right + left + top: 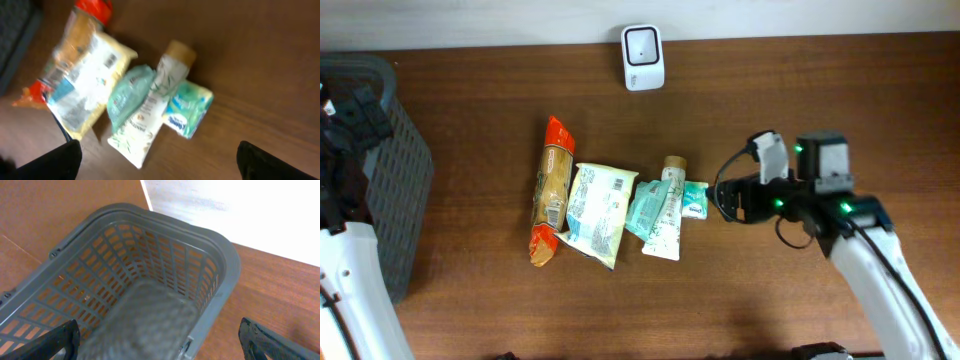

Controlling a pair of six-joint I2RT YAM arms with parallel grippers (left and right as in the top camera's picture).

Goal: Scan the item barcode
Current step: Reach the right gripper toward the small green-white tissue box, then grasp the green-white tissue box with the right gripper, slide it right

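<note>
Several packaged items lie in a row at mid-table: an orange snack pack (551,190), a yellow-white packet (595,212), a teal pouch (645,207), a white tube (666,210) and a small green tissue pack (695,199). A white scanner (642,57) stands at the far edge. My right gripper (726,198) hovers open just right of the tissue pack (189,108), nothing between its fingers (55,162). The right wrist view is blurred and also shows the tube (152,115) and the pouch (127,90). My left gripper (160,342) is open above the grey basket (227,265).
The grey mesh basket (395,190) stands at the table's left edge, under the left arm (345,130). Its blurred bottom shows between the left fingers (50,342). Bare wood lies right of and in front of the items.
</note>
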